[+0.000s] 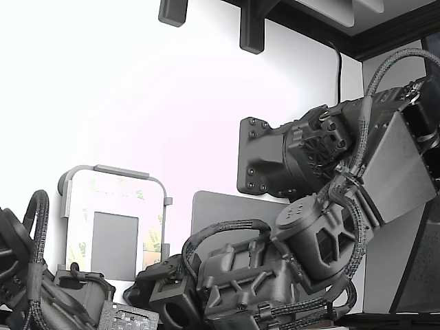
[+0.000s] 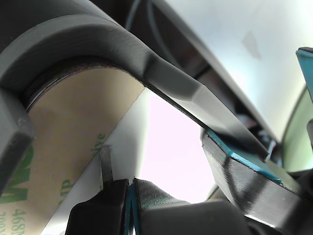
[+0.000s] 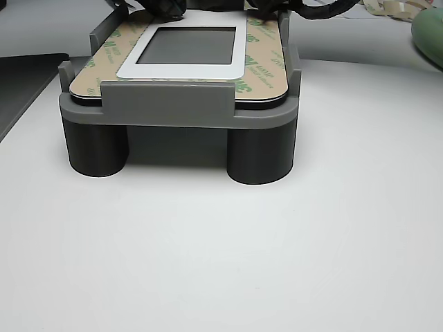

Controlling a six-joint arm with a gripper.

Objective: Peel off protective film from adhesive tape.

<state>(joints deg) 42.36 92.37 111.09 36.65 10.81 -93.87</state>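
A grey fixture (image 3: 166,104) on two round legs sits on the white table (image 3: 221,263). In its recess lies a white plate (image 3: 131,71) with a dark grey window in the middle, and tan film (image 3: 266,66) with green 3M print covers the frame of tape around it. In the other view the film lies flat along the 3 o'clock and 9 o'clock sides and the near corners; the tape underneath does not show.

The arm (image 1: 323,158) reaches down from 2 o'clock in the exterior view to the fixture's edge. Up close, the gripper (image 2: 131,196) has its two dark fingers (image 2: 100,210) pressed together, blue pads touching, with a thin grey sliver (image 2: 105,166) showing beyond the left finger. That sliver stands right at the inner edge of the film (image 2: 63,142), against the white plate. Whether it is a lifted bit of film, I cannot tell.
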